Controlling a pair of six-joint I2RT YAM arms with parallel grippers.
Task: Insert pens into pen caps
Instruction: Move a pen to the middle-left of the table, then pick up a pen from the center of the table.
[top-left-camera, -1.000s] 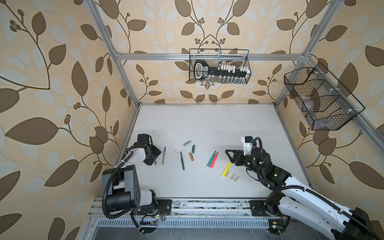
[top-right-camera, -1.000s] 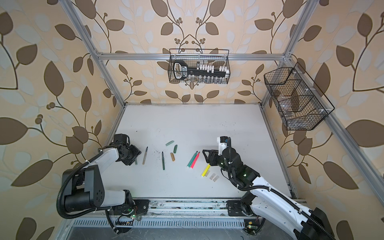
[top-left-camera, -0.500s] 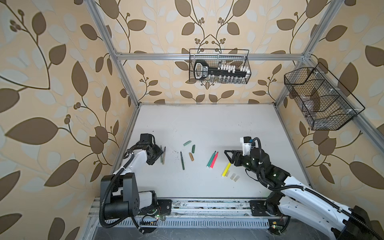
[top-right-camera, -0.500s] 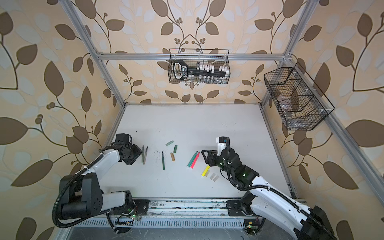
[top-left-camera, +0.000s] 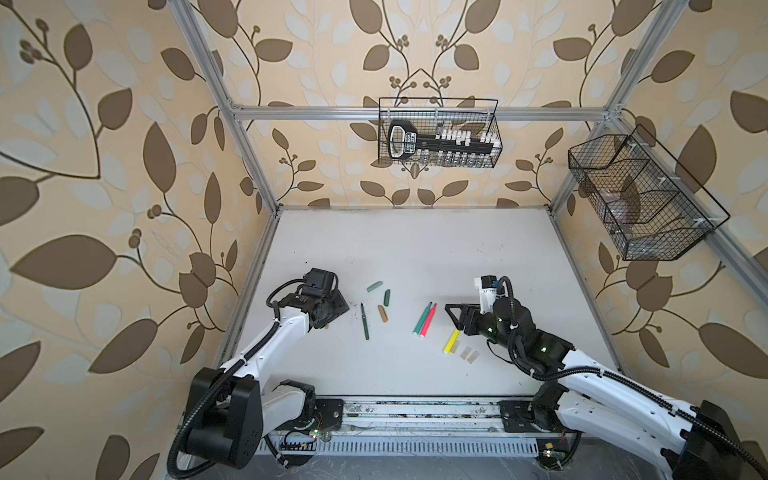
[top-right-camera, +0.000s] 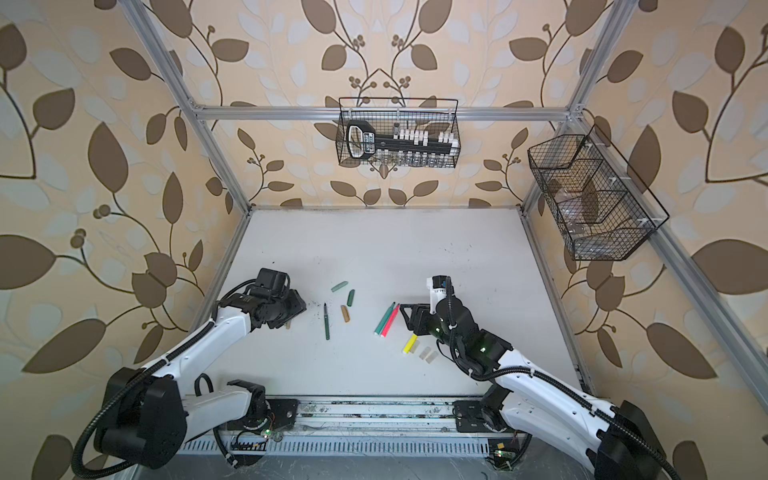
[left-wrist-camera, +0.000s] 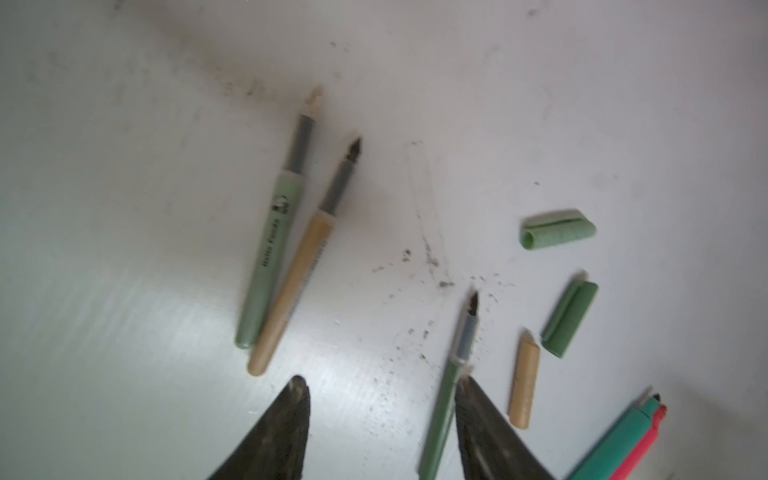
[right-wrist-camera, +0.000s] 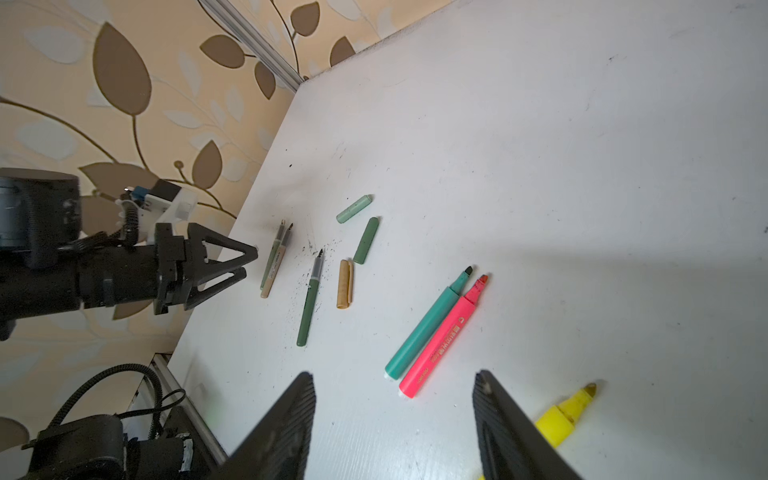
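My left gripper (left-wrist-camera: 382, 386) is open above the table, and the dark green pen (left-wrist-camera: 442, 399) lies just inside one finger. The grey-green pen (left-wrist-camera: 270, 257) and tan pen (left-wrist-camera: 291, 291) lie side by side ahead of it; in both top views the gripper (top-left-camera: 337, 309) covers them. The sage cap (top-left-camera: 374, 286), dark green cap (top-left-camera: 387, 296) and tan cap (top-left-camera: 382, 313) lie near the dark green pen (top-left-camera: 365, 322). My right gripper (right-wrist-camera: 394, 377) is open, low over the table. The green marker (right-wrist-camera: 428, 324) and pink marker (right-wrist-camera: 442, 336) lie just ahead, the yellow marker (right-wrist-camera: 565, 411) beside one finger. Three clear caps (top-left-camera: 469, 355) lie by the yellow marker (top-left-camera: 452, 342).
Dark ink specks (left-wrist-camera: 432, 266) mark the white table (top-left-camera: 415, 249) around the dark green pen's tip. A wire basket (top-left-camera: 438, 133) hangs on the back wall and another wire basket (top-left-camera: 640, 199) on the right wall. Aluminium frame posts stand at the table's corners.
My left gripper has moved right, from beside the left wall to over the two thin pens, which it now covers in the top views. My right gripper has crept slightly left towards the markers.
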